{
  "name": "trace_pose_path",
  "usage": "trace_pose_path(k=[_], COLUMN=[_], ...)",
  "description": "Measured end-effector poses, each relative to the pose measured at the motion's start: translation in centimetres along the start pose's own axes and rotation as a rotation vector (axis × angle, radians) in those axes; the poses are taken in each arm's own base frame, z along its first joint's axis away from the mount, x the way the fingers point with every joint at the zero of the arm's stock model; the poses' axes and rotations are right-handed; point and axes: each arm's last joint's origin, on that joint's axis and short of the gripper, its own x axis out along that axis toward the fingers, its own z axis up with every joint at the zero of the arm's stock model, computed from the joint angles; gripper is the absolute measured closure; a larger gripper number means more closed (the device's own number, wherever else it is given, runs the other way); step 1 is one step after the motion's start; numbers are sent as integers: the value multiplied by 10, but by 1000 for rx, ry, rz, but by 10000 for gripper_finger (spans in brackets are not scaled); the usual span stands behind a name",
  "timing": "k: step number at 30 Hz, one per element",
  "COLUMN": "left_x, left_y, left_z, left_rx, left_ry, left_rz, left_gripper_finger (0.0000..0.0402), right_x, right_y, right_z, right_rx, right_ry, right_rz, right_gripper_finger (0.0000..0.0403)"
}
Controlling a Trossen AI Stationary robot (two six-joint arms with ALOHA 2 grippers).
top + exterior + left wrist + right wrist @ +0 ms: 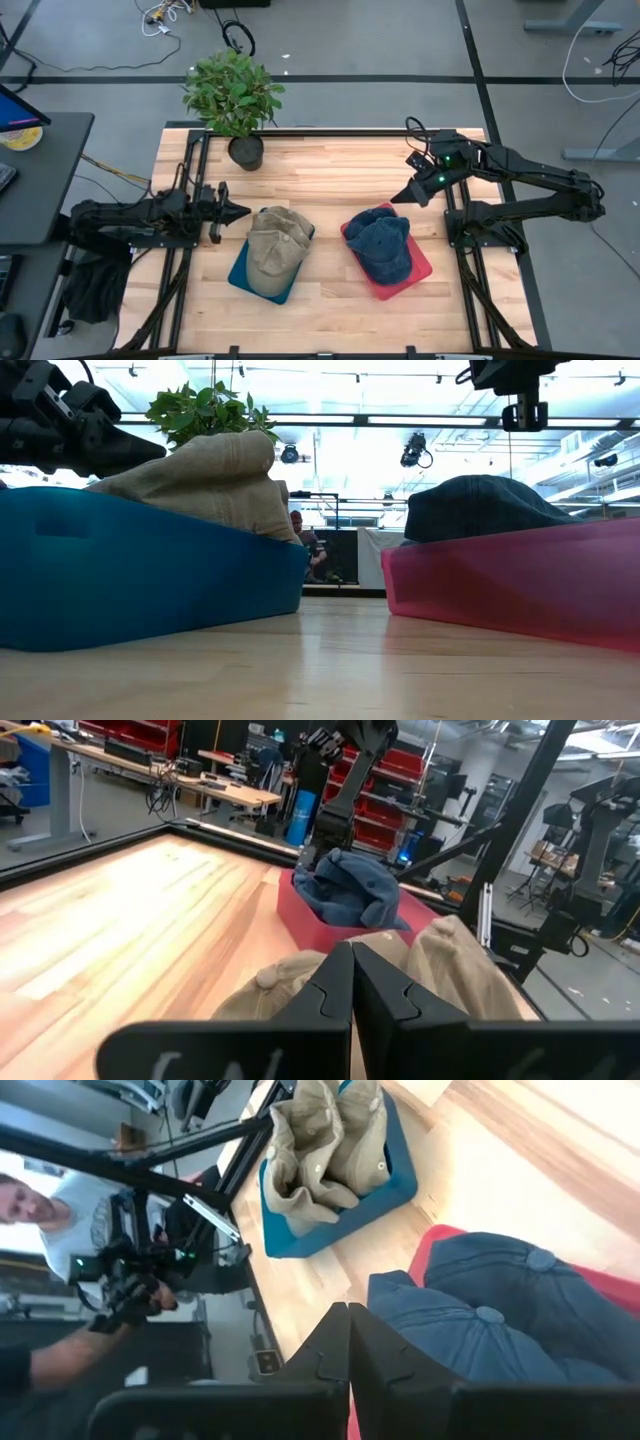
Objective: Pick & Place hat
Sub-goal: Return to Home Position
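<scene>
From above: several tan fabric caps (272, 250) heaped in a shallow blue plastic bin (236, 276), two dark blue fabric caps (383, 245) in a flat red plastic bin (424, 268), both on the pale wooden surface (330, 170). Left claw (246, 211) just at 10 o'clock of the tan caps, tip aimed toward 3 o'clock. Right claw (394, 198) just at 12 o'clock of the blue caps, tip aimed toward 8 o'clock. Tan caps' long axis roughly from 12 to 6 o'clock.

At surface height: the caps bulging over the bin rims, left claw beside the tan caps' top, right claw high above the red bin.

From the left wrist: fingers (330, 995) pressed together, gripping nothing, tan caps right beneath and ahead.

From the right wrist: likewise closed tight and empty, blue caps just below.

Probably no more grasping needed. For going home, better to lift first, then draw back: left toward 9 o'clock, right toward 3 o'clock, away from each nearest cap, so as not to snag fabric.
</scene>
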Motion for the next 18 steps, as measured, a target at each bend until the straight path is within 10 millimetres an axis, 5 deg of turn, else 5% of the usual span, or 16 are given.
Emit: trace_pose_path(k=[9,18], left_x=[0,0], left_y=[-1,-1], left_z=[2,3], left_rx=[-2,-3], left_ry=[-27,-40], left_rz=[-7,-11], left_gripper_finger=[399,399], right_x=[-15,-24], right_y=[0,-21], right_z=[-9,-32], right_rx=[-129,-205], right_ry=[-35,-385], right_rz=[-14,134], right_gripper_finger=[401,401])
